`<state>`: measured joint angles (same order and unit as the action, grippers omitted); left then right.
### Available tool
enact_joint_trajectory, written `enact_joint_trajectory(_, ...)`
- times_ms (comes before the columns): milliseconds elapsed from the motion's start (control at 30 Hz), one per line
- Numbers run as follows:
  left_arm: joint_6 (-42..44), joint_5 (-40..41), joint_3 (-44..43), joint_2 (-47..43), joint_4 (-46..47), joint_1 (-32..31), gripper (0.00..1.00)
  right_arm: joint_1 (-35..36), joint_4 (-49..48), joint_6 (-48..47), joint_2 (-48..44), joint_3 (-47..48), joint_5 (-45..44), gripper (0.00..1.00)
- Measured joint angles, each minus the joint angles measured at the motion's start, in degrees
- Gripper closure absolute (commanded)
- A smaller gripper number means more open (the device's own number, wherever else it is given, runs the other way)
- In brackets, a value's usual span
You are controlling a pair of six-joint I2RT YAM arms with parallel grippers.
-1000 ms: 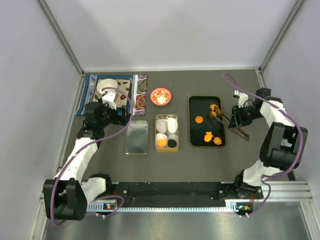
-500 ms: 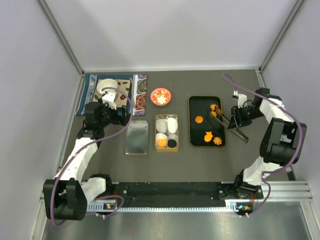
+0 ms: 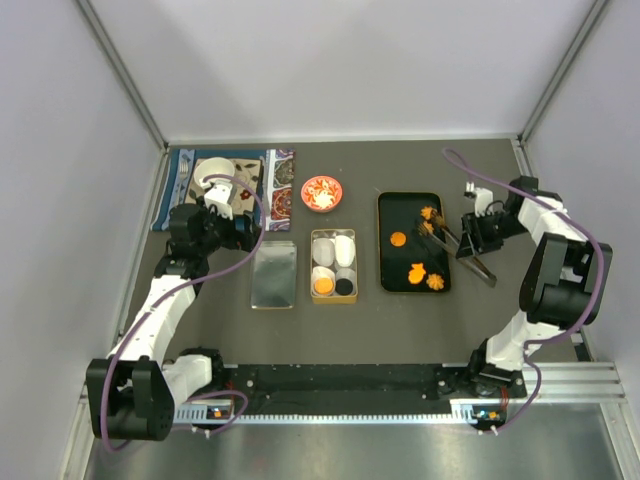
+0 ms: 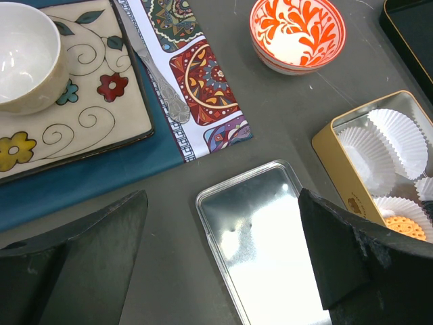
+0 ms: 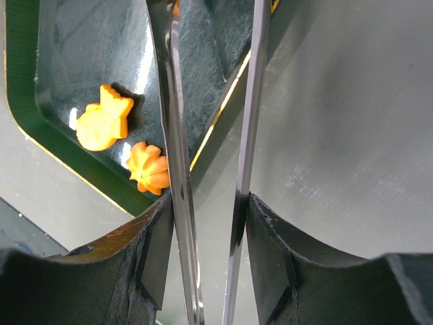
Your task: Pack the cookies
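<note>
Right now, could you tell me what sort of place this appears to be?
Probably a robot test cell staged for cookie packing: plain white walls enclose a dark table with a black tray, gold tin and tongs.

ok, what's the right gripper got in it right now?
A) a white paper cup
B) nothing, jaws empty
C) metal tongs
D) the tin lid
C: in the right wrist view the right gripper is closed on both arms of the metal tongs, and the overhead view shows their tips reaching over the black tray.
</note>
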<state>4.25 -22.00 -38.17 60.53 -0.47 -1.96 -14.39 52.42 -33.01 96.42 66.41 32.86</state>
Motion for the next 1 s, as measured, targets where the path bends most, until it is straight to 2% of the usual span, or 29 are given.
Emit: enact_joint_trajectory(1000,0.0,0.0,0.0,0.02,0.02,0.0,0.01,1.81,-11.19,0.24,0.7,-7.91,-7.96,0.5)
